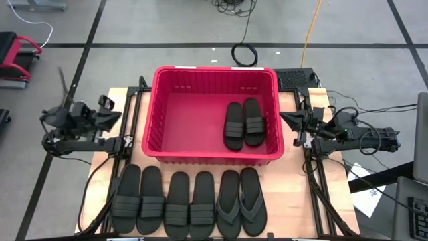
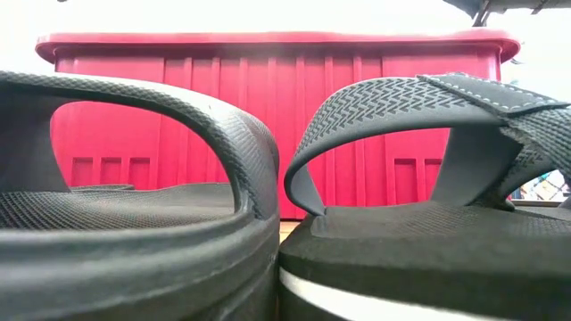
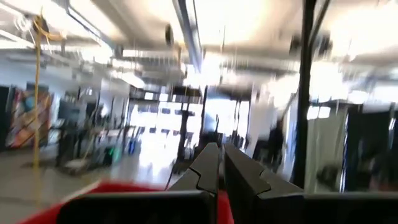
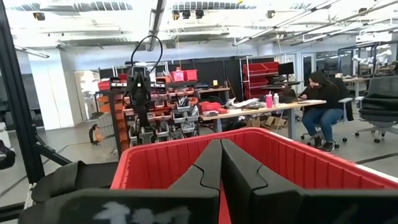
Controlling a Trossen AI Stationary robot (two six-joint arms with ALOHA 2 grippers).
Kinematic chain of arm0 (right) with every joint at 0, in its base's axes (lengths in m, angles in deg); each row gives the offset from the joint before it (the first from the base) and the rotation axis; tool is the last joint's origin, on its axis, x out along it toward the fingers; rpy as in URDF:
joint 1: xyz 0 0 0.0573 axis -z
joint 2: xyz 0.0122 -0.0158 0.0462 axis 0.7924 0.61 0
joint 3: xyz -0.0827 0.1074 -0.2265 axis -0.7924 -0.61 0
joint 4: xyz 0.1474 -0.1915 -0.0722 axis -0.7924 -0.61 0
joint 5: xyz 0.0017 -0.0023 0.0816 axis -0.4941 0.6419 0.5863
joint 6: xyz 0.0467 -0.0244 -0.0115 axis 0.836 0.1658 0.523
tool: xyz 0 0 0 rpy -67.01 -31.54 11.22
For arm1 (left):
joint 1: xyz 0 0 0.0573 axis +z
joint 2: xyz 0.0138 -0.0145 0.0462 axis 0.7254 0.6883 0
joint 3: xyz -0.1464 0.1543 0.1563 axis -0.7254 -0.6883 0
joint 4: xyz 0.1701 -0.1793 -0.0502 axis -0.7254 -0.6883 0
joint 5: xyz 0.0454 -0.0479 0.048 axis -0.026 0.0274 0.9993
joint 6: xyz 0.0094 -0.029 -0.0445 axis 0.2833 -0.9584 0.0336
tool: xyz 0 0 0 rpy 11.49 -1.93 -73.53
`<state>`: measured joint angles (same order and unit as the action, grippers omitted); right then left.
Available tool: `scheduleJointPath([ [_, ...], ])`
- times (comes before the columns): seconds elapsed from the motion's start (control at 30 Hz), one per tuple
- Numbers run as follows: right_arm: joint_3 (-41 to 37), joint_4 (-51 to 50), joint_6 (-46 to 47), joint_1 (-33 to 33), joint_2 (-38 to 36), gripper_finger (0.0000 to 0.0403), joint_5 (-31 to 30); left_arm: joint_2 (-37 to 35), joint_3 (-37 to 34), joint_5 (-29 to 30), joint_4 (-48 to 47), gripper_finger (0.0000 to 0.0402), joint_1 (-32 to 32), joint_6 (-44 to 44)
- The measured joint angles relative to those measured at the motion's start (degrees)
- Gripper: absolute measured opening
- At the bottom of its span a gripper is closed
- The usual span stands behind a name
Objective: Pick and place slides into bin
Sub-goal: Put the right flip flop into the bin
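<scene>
Grey taped floor (image 1: 167, 27), cluttered shelves (image 4: 168, 106), seated person (image 4: 323, 106) at desk.

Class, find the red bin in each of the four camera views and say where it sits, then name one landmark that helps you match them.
High view: the red bin is top centre, between both arms.
Low view: its wall fills the background behind the slides.
Left wrist view: only a red rim sliver at the bottom.
Right wrist view: lower middle, behind the fingers.
Shared landmark: the bin's flared rim.
</scene>
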<state>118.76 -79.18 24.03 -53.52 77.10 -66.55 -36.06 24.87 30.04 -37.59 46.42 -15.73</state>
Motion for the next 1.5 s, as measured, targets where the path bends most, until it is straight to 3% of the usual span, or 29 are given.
scheduleJointPath([
  [0.23, 0.0, 0.0, 1.9, 0.0, 0.0, 0.0, 0.0, 0.0, 0.0, -1.8, 12.2, 0.0024, 0.0, -9.2],
  [0.37, 0.0, 0.0, 1.8, 0.0, 0.0, 0.0, 0.0, 0.5, 0.0, 0.4, 12.4, 0.0024, 0.0, -12.0],
  [0.63, 0.0, -2.2, 1.3, 0.0, 0.0, 0.0, -4.2, 6.8, 0.0, 14.5, 7.0, 0.0024, 0.0, -16.3],
  [0.83, 0.0, -2.1, 2.8, 0.0, 0.0, 0.0, -4.5, 20.8, 2.0, 5.9, 7.0, 0.0024, 0.0, -19.4],
  [1.13, 0.0, -2.2, 6.2, 0.0, -0.2, 0.0, -4.2, 45.9, 20.5, -8.7, 5.9, 0.0024, 0.0, -11.4],
  [1.3, 0.0, -2.2, 6.1, 0.0, -1.9, 0.0, -4.0, 60.7, 35.6, -11.3, 1.1, 0.0025, -1.4, -14.0],
  [1.5, 0.0, -3.0, 3.5, 0.0, -6.2, 0.0, -3.8, 78.2, 52.5, -10.5, -8.5, 0.0049, -5.1, -10.5],
])
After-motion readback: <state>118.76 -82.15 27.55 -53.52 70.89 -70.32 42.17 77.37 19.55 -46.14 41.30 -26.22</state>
